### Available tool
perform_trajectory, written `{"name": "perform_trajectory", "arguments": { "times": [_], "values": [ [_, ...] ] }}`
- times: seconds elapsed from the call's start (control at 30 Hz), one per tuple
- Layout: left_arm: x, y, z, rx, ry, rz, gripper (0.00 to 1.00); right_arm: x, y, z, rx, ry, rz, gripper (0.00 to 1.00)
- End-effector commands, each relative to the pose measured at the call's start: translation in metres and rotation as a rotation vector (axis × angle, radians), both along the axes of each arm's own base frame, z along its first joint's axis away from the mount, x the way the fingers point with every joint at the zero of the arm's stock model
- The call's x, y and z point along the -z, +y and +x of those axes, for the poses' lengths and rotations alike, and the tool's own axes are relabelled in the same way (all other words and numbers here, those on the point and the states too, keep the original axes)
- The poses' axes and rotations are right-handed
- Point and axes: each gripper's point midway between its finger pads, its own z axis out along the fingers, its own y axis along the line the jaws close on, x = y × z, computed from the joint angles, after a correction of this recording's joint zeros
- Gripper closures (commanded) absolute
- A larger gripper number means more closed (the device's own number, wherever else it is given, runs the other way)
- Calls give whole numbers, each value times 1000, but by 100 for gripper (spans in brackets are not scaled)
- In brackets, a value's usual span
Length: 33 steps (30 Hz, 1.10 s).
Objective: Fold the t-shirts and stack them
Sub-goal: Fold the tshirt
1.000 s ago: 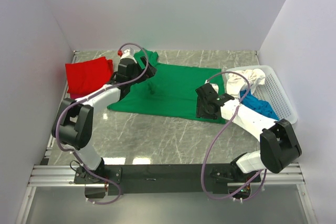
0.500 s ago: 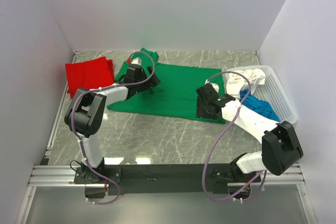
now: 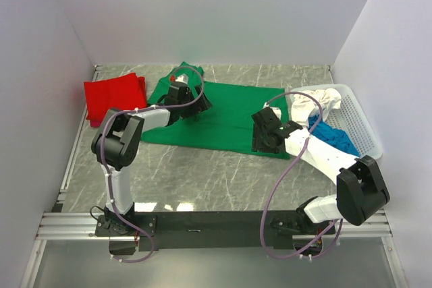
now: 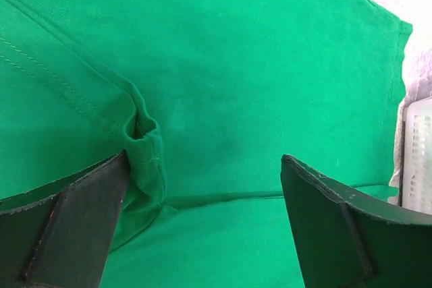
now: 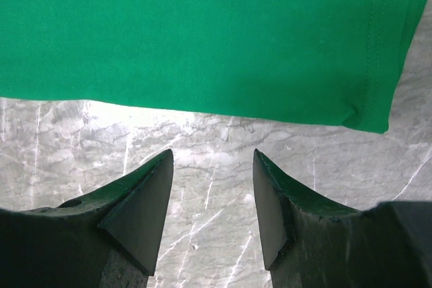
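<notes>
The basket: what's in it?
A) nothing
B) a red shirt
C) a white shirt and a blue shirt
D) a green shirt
C: a white shirt and a blue shirt lie bunched up inside the basket on the right.

Blue t-shirt [image 3: 337, 139] partly behind right arm [image 3: 317, 153]

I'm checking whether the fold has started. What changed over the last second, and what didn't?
The left arm swung its elbow inward and carried the left gripper rightward, farther over the green t-shirt; its jaws are open and hold nothing. Nothing was grasped or released. The right gripper, open at the shirt's near edge, the red t-shirt and the basket with its white t-shirt and blue t-shirt stayed put.
</notes>
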Motion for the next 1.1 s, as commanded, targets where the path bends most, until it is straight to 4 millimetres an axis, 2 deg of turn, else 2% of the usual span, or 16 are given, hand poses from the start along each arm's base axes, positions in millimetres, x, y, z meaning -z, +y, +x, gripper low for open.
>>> {"name": "perform_trajectory", "arguments": {
  "times": [0.0, 0.37, 0.5, 0.57, 0.63, 0.67, 0.73, 0.87, 0.9, 0.93, 1.0, 1.03, 1.07],
  "values": [
    [-21, -20, 12, 30, -54, -64, 2, -1, 0, 1, 10, -22, 2, 42],
    [-25, -45, 16, 53, -68, -93, 2, 2, -1, 0, 10, -16, -7, 42],
    [-21, -49, 18, 63, -60, -79, 2, 5, -1, -1, 9, -8, -8, 42],
    [-25, -48, 19, 59, -70, -75, 2, 4, -1, -1, 9, -10, -6, 42],
    [-30, -43, 20, 44, -90, -51, 2, 4, 0, 0, 7, -14, -1, 42],
    [-45, -41, 20, 39, -117, -52, 2, 4, 1, 1, 3, -15, -1, 42],
    [-63, -32, 19, 19, -156, -29, 1, 3, 3, 4, -2, -22, 5, 42],
    [-74, -14, 11, -17, -189, 24, 1, -1, 10, 12, -15, -37, 18, 42],
    [-73, -11, 8, -13, -188, 35, 1, -1, 12, 15, -20, -38, 19, 42],
    [-61, -6, 0, -11, -164, 51, 1, -4, 14, 19, -26, -49, 24, 42],
    [-55, 10, -3, -54, -157, 86, 1, -1, 17, 25, -34, -47, 18, 42],
    [-42, 15, -11, -54, -129, 98, 1, -3, 20, 30, -43, -57, 18, 42],
    [-39, 21, -14, -64, -122, 100, 1, -2, 22, 34, -50, -62, 15, 42]
  ]
}}
